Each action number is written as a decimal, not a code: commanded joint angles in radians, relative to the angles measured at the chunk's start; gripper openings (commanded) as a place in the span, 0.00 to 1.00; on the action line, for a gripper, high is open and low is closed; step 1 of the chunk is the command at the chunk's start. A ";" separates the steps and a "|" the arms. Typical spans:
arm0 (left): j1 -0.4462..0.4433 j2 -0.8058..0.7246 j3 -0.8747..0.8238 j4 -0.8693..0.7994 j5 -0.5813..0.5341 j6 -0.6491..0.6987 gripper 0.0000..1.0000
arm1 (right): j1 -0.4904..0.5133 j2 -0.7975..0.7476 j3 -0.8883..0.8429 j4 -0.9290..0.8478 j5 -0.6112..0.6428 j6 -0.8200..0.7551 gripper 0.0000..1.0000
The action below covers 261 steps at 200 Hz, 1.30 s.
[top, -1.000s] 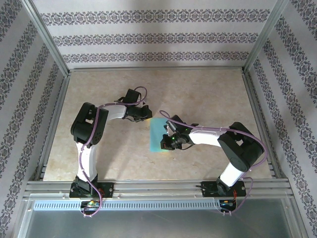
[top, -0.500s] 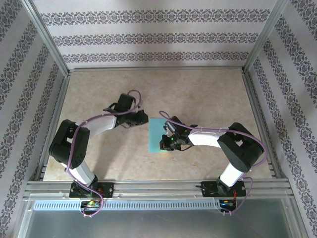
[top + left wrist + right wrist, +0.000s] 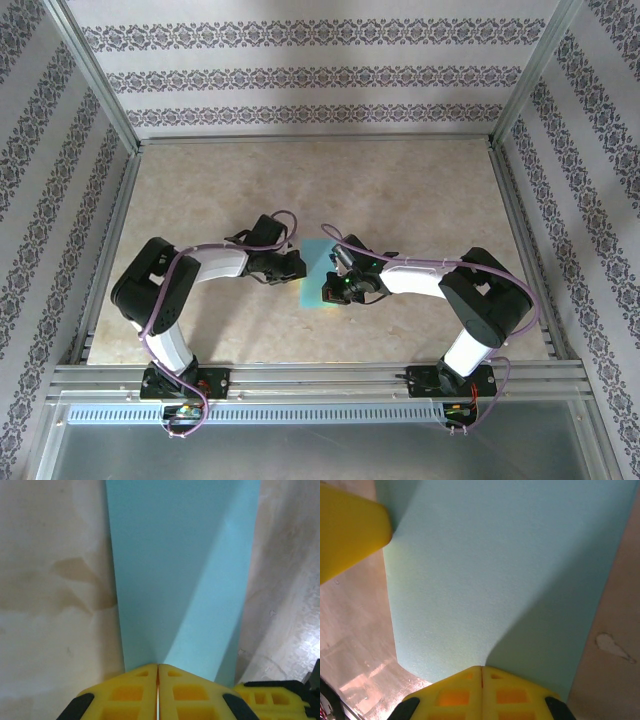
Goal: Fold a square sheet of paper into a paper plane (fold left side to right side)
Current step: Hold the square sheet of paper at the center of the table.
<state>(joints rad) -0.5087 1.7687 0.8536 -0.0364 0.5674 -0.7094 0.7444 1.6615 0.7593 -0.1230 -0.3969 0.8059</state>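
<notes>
Mid-table (image 3: 420, 190), flat: square sheet of paper (image 3: 315, 262), folded into a narrow strip. At its left edge, left hand (image 3: 158, 667), fingers pressed together. Over its right part, right hand (image 3: 481, 669), likewise closed, tips on the paper.

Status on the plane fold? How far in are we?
Done: the thin teal-blue paper sheet lies on the beige table as a narrow rectangle, so the left-to-right half fold looks made. In hand: left gripper and right gripper, fingers shut, appear to press on it from opposite sides, probably creasing. Left: no diagonal nose or wing folds show; no dart shape yet.
</notes>
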 commanded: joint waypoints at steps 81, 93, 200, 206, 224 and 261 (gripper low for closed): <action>-0.018 0.025 -0.026 -0.019 -0.063 -0.025 0.05 | -0.080 -0.162 -0.008 -0.079 -0.031 -0.011 0.27; -0.020 0.023 -0.033 -0.013 -0.063 -0.031 0.05 | -0.109 -0.189 -0.037 -0.079 -0.042 -0.012 0.29; -0.028 0.038 -0.026 0.004 -0.059 -0.038 0.04 | -0.159 -0.153 -0.155 0.041 -0.173 0.063 0.40; -0.029 0.038 -0.025 0.004 -0.059 -0.038 0.04 | -0.157 -0.147 -0.155 0.047 -0.174 0.067 0.40; -0.028 0.037 -0.026 0.005 -0.061 -0.038 0.04 | -0.150 -0.131 -0.156 0.064 -0.180 0.077 0.39; -0.029 0.035 -0.024 0.003 -0.061 -0.038 0.04 | -0.135 -0.104 -0.162 0.090 -0.178 0.094 0.39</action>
<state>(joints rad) -0.5236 1.7786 0.8532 -0.0132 0.5415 -0.7422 0.5919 1.5352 0.6159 -0.0696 -0.5560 0.8726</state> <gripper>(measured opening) 0.054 0.388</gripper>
